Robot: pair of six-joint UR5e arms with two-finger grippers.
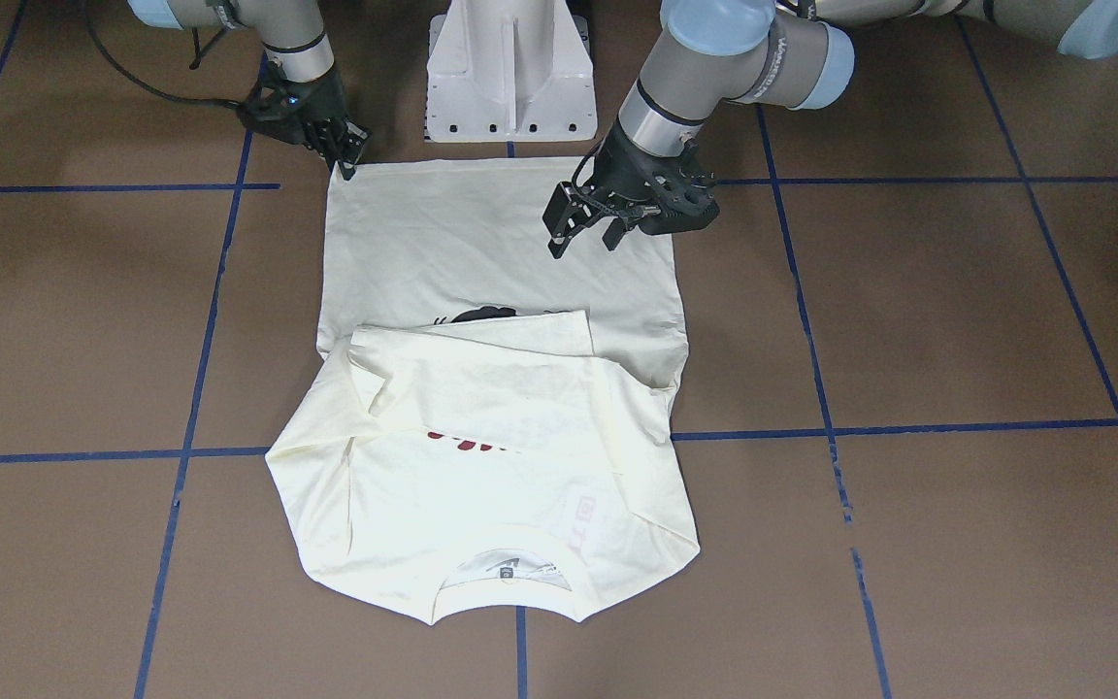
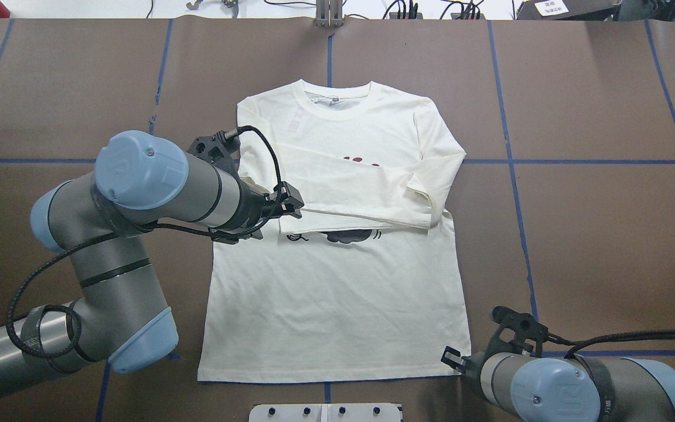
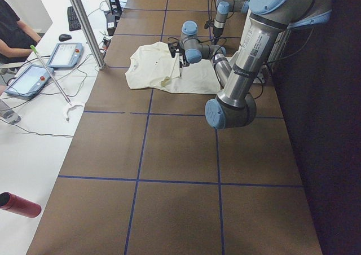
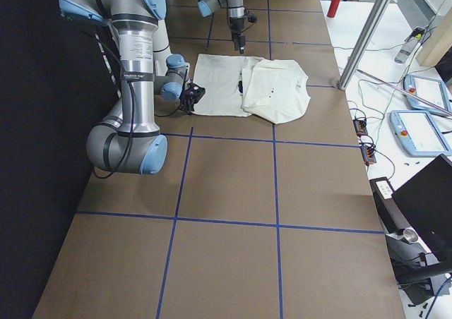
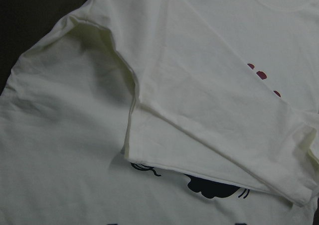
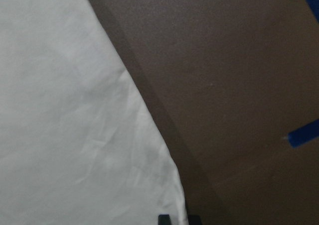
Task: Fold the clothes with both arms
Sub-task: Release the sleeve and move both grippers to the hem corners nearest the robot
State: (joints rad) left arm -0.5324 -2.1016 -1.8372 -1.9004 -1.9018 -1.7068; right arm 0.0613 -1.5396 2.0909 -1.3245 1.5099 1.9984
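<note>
The cream long-sleeved T-shirt (image 1: 481, 466) (image 2: 337, 305) lies flat on the brown table, collar away from the robot. Both sleeves are folded across the chest, partly covering the black cat print (image 2: 346, 236) (image 5: 209, 187) and the dark red lettering (image 1: 467, 442). My left gripper (image 1: 583, 236) (image 2: 289, 202) hovers open over the shirt's middle, near its left edge, holding nothing. At the shirt's near hem corner on the robot's right, my right gripper (image 1: 347, 163) (image 2: 449, 357) has its fingertips (image 6: 164, 219) close together on the corner.
The white pedestal base (image 1: 510, 78) stands just behind the hem. Blue tape lines (image 1: 908, 427) cross the brown table. In the exterior left view a side bench holds tablets (image 3: 62, 55), a metal post (image 3: 84, 23) and a red bottle (image 3: 20, 204), with a seated person (image 3: 14, 26) beyond.
</note>
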